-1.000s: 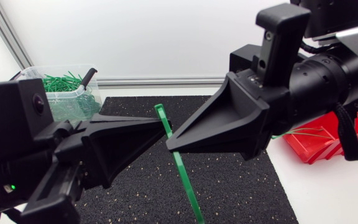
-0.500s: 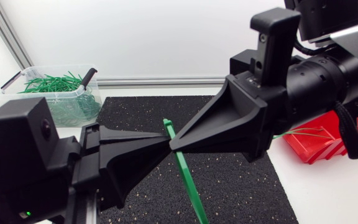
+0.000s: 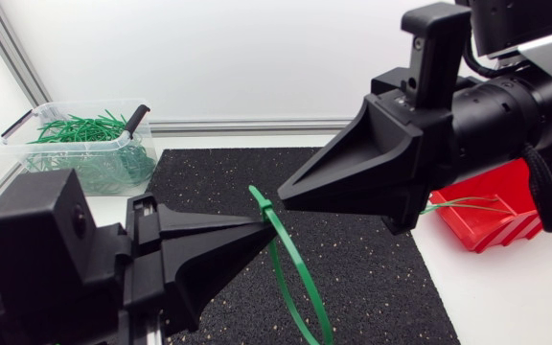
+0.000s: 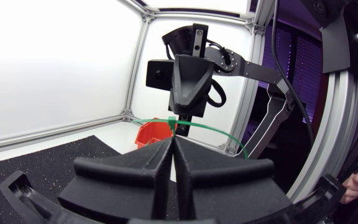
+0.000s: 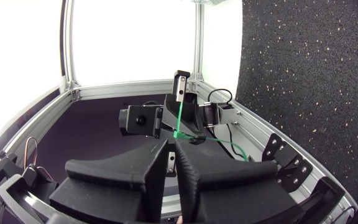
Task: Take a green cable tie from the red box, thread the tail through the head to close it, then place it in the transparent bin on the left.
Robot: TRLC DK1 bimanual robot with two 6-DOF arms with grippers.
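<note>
The left fingers [image 3: 209, 240] alone pinch the green cable tie [image 3: 300, 278], which is bowed into a loop above the table's [image 3: 506, 287] middle. Hold the head steady and feed the tail in straight.

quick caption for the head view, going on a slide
Left gripper pinches a green cable tie, bowed into a loop, above the black mat.
</note>
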